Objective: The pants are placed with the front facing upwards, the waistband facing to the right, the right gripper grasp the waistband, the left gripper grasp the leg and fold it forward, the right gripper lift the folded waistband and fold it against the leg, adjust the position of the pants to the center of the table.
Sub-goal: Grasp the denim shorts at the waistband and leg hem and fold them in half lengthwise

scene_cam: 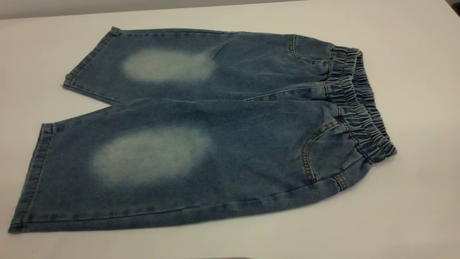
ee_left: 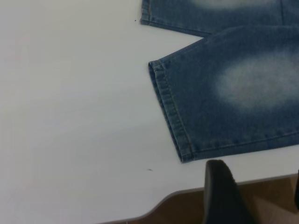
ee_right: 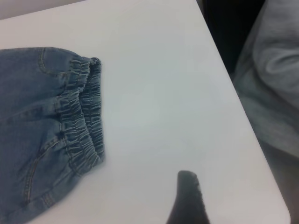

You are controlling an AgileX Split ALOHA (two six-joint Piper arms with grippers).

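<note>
the wide white matte table [scene_cam: 413,201] is lying bare on every side of the short blue denim pants [scene_cam: 222,118], which are spreading flat with nothing resting on them. open surface is stretching beyond the ruffled elastic waistband [ee_right: 86,119] toward the table edge, and beyond the stitched leg hems [ee_left: 170,114] on the other side, leaving room for passing.

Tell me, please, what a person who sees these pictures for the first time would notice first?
The blue denim pants lie flat and unfolded across the white table, with two pale oval knee patches, one on each leg. The ruffled waistband at the right end also draws the eye. Neither claw touches the cloth: one dark finger shows near the leg hem, another above the table beyond the waistband.
</note>
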